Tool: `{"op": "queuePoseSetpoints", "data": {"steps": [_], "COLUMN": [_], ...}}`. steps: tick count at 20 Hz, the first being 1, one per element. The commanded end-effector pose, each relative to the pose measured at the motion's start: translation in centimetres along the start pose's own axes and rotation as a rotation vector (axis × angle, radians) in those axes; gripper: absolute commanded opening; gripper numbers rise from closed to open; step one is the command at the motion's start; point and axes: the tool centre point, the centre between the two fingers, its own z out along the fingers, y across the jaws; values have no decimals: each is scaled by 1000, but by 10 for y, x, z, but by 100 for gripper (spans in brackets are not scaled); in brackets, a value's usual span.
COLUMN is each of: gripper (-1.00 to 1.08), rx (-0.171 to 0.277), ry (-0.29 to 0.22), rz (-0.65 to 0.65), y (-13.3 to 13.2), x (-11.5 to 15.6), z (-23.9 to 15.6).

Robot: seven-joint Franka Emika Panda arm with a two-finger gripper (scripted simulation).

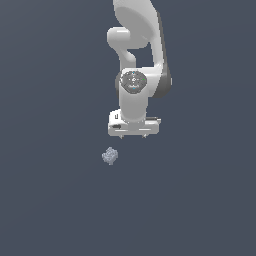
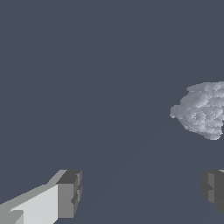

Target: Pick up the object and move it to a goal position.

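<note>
The object [image 1: 110,156] is a tiny pale grey-blue speckled lump lying on the dark surface, below the gripper and toward the exterior view's left of it. My white gripper [image 1: 133,135] hangs from the arm above it, apart from it. In the wrist view the object [image 2: 201,110] shows large at the frame's edge, partly cut off, outside the gap between the fingers. My gripper [image 2: 141,192] is open and empty, with one fingertip [image 2: 69,193] and the other fingertip [image 2: 214,187] wide apart.
The white arm [image 1: 137,45] rises from the gripper to the top of the exterior view. A flat dark blue-grey surface [image 1: 50,200] fills everything else.
</note>
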Motion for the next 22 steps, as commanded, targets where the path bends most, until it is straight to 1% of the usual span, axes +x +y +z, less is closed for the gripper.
{"op": "queuePoseSetpoints", "data": {"steps": [1,10,15,19,22], "gripper": [100,100,100,100,100], "rx": [0,-4,-4,-4,-6], "ry": [0,18,19,30,42], "rz": [0,-19,-10,38,97], "y": [0,8,11,26,44], "x": [0,4,6,13,22], "z": [0,-17,-15,-7,2]}}
